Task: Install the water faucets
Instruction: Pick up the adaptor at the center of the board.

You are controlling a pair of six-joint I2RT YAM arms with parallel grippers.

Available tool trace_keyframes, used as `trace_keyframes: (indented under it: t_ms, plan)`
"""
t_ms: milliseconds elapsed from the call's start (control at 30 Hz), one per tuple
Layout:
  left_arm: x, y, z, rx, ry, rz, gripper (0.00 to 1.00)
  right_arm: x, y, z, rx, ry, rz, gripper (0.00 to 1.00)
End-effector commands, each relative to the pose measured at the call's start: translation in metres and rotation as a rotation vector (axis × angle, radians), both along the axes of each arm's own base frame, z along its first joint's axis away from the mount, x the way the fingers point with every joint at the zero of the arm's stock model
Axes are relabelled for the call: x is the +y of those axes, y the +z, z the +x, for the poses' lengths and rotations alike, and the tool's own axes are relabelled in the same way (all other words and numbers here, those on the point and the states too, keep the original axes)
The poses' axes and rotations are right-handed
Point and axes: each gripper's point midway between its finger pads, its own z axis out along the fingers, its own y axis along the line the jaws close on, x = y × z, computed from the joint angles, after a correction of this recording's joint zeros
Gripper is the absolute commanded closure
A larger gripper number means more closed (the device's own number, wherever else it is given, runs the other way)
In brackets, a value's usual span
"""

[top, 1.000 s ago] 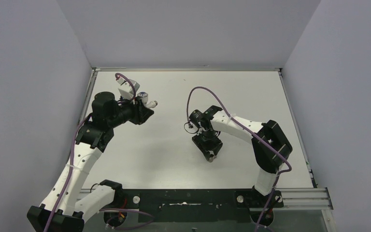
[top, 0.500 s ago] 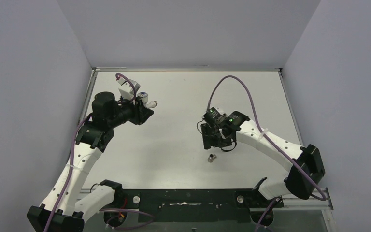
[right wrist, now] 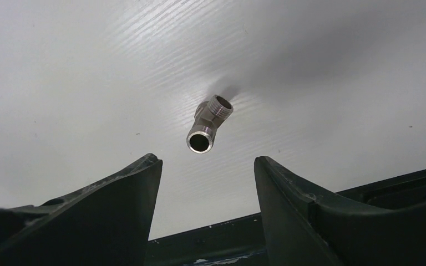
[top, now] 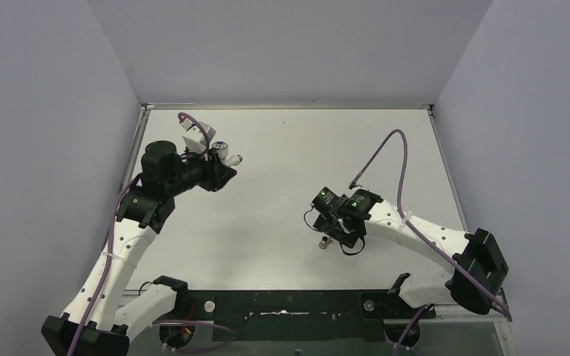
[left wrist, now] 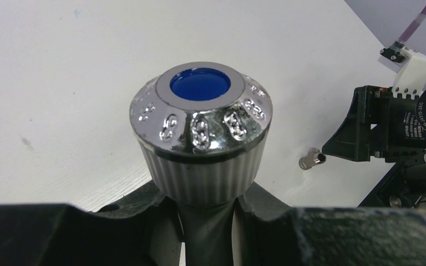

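The white faucet body (top: 225, 154) with its chrome knob (left wrist: 201, 127) and blue dot is held above the table's far left. My left gripper (top: 217, 169) is shut on its stem (left wrist: 208, 205), just under the ribbed knob. The small metal threaded fitting (right wrist: 208, 124) lies loose on the white table, near the middle front (top: 326, 242). It also shows in the left wrist view (left wrist: 312, 160). My right gripper (right wrist: 208, 160) hangs open close over the fitting, one finger to each side and nothing between them. From above, the right gripper (top: 333, 228) sits just behind the fitting.
White table (top: 282, 148) with grey walls on three sides. A metal rail (top: 467, 300) runs along the near right edge. The right arm's purple cable (top: 390, 144) loops above the table. The black base plate (top: 289, 308) lies at the front.
The right gripper has let go of the fitting, which now lies free on the table. Its jaws have widened. The right arm drew back and now hangs close over the fitting. The left arm is unmoved.
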Motion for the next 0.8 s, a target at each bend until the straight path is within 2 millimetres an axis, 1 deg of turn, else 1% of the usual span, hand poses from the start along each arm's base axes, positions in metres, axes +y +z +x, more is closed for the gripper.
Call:
trace_keyframes:
  t_ms: [0, 167, 333, 600, 767]
  plan:
    - [-0.002, 0.025, 0.002, -0.089, -0.013, -0.035, 1.00, -0.001, 0.005, 0.014, -0.082, -0.218, 0.063, 0.37]
    - [-0.003, 0.023, 0.001, -0.083, -0.014, -0.037, 1.00, 0.011, -0.003, 0.017, -0.070, -0.229, 0.099, 0.37]
    - [-0.002, 0.023, 0.000, -0.086, -0.009, -0.036, 1.00, 0.013, -0.012, 0.019, -0.049, -0.234, 0.084, 0.37]
    - [-0.002, 0.019, 0.000, -0.079, -0.014, -0.036, 1.00, 0.016, -0.033, 0.011, 0.009, -0.236, 0.094, 0.37]
    - [-0.002, 0.017, 0.000, -0.076, -0.014, -0.035, 1.00, 0.016, -0.042, 0.009, 0.035, -0.225, 0.076, 0.39]
